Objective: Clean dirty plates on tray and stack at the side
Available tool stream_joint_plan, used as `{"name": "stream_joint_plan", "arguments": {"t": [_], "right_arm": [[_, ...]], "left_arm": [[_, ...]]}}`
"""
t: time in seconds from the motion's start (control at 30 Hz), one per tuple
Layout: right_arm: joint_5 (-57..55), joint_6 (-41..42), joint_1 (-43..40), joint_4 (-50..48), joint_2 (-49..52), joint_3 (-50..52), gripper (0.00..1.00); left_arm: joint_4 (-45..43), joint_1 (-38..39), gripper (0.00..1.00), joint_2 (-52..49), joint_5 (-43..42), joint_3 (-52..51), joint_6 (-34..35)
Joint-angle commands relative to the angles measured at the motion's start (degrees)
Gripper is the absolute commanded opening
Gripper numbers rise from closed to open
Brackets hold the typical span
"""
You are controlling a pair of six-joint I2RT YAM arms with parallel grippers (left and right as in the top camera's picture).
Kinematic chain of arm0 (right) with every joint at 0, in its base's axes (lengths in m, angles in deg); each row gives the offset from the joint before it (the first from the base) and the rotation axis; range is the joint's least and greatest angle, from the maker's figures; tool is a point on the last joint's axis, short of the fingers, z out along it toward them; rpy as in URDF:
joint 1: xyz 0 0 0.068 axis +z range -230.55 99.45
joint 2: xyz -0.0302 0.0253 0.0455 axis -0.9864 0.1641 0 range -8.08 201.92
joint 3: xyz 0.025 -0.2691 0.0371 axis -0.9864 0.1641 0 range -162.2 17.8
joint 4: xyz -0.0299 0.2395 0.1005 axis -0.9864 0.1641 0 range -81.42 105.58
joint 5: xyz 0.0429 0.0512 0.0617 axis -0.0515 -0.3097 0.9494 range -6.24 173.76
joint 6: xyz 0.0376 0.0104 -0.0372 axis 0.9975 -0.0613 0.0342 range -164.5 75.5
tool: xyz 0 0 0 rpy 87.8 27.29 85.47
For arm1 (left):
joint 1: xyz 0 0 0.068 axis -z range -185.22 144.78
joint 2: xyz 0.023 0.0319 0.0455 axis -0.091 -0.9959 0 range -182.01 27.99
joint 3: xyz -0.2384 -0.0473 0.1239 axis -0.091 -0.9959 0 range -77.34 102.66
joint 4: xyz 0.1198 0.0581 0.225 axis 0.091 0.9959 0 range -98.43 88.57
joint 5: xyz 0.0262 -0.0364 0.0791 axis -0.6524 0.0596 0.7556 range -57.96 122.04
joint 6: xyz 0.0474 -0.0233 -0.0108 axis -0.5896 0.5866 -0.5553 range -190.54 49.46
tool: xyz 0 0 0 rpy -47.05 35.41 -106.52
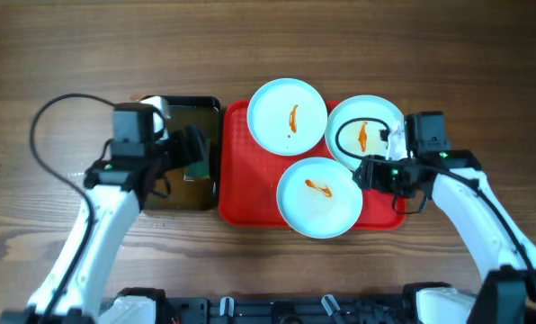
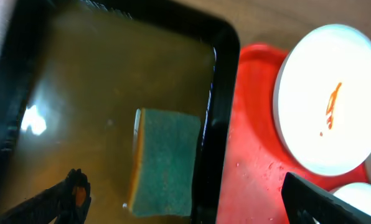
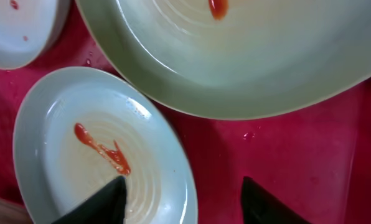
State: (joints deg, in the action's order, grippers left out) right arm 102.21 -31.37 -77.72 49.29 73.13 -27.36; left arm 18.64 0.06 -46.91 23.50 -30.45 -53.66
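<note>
The step in hand looks to be the right claw [image 3: 184,183] taking a plate by its rim. To do it well, the claw should go a little lower and further onto the plate, so the rim sits deep between the fingers before they close. It should then grip firmly and lift level, since the surfaces look wet and the other plates crowd close. The claw stands part-way open and holds nothing. In its wrist view one finger [image 3: 101,202] hangs over the inside of the near plate [image 3: 55,180], just beside its orange-red smear [image 3: 101,148]. The other finger is over the bare red tray [image 3: 285,155], and the plate's rim runs between them. From overhead, this is the plate closest to the near edge of the bench [image 1: 484,54], at the middle of the tray. The claw is at its right side, just on the near side of the plate at the tray's right end [image 1: 365,130]; the third plate [image 1: 286,117] lies toward the far edge. The left claw [image 2: 182,180] is wide open and empty above the black bin [image 2: 220,93], which sits against the tray's left side. The green sponge [image 2: 164,162] lies in brownish water between and just ahead of its fingers, so a straight drop should catch it.
</note>
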Motion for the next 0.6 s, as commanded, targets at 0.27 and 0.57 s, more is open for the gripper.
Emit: {"name": "stream_joint_plan", "arguments": {"t": [0.27,0.57], "right_arm": [[1.01,2.58,0.22,-0.85,10.36,-0.9,0.14],[1.22,4.09,2.82,-2.36,10.36,-0.9,0.08]], "left_arm": [[-4.39,3.63,0.89,-13.53,0.85,0.79,0.26],[-3.76,3.63,0.81,-15.04,5.66,0.79,0.07]]}}
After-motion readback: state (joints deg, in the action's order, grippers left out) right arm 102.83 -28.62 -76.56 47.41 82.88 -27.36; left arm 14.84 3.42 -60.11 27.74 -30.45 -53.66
